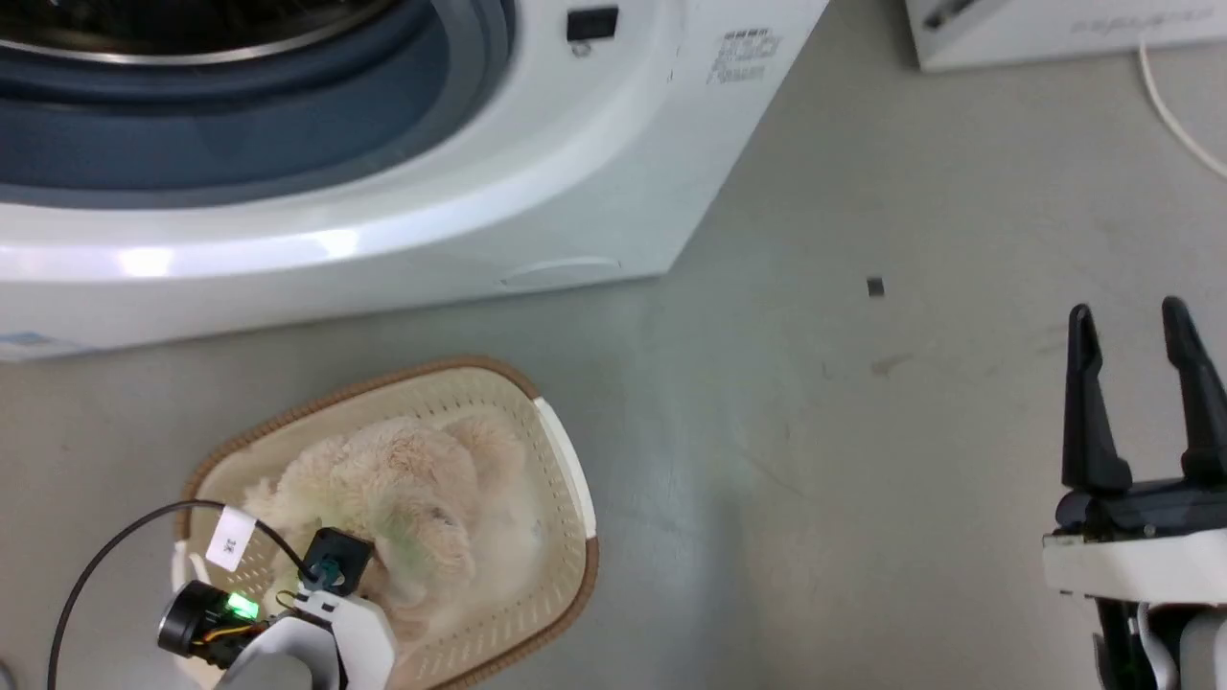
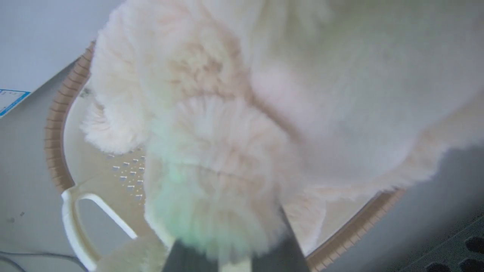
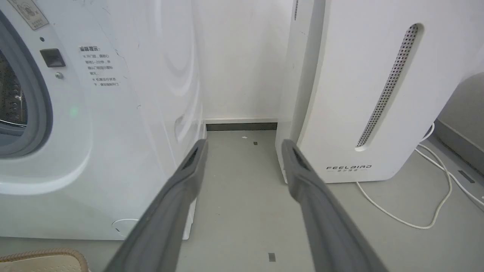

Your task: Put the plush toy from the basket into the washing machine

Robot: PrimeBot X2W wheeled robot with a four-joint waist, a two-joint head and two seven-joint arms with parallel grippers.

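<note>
Head view: the plush toy (image 1: 403, 498) lay in the basket (image 1: 564, 455) on the floor (image 1: 815, 431) before the washing machine (image 1: 575, 192); the right hand (image 1: 1136, 321) hung spread, well apart from them. Left wrist view: the left hand (image 2: 230, 232) straddled the toy's fur; whether it was clamped, I could not tell. Right wrist view: its parted fingers (image 3: 189, 170) held nothing.
</note>
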